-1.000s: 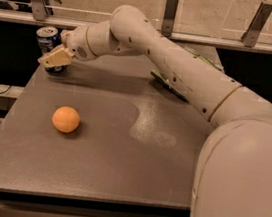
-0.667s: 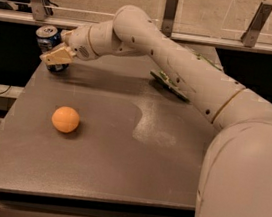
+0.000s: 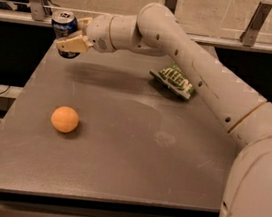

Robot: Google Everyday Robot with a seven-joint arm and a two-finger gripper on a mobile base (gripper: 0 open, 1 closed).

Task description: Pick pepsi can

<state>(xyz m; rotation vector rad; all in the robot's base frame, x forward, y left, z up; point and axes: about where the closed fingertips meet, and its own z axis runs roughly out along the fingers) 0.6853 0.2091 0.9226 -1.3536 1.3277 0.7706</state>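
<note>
1. Pepsi can (image 3: 64,24), camera view: it sits in the gripper (image 3: 71,33) over the far-left corner of the table (image 3: 143,167), dark blue with its silver top leaning slightly away from upright. Its base looks clear of the tabletop, and a soft shadow lies on the surface just to its right.
2. Same view, the grip: the jaws are closed around the can's body, with one tan finger (image 3: 76,44) crossing its lower front and the other showing behind its upper side. The hold looks low and somewhat skewed, so I judge the can could pivot if it is jolted.
3. Same view, doing the lift well: keep the squeeze steady, firm enough to stop slipping but not enough to dent the thin wall. Raise it straight and slowly, with no wrist roll that would tilt the can further. The can hangs near the table's edge, so a drop here could send it to the floor; drawing it inward over the tabletop would be safer.
4. Same view, surroundings: the orange ball (image 3: 65,119) lies well apart toward the near left and the green packet (image 3: 173,80) lies under the forearm, neither in the way of an upward move
</note>
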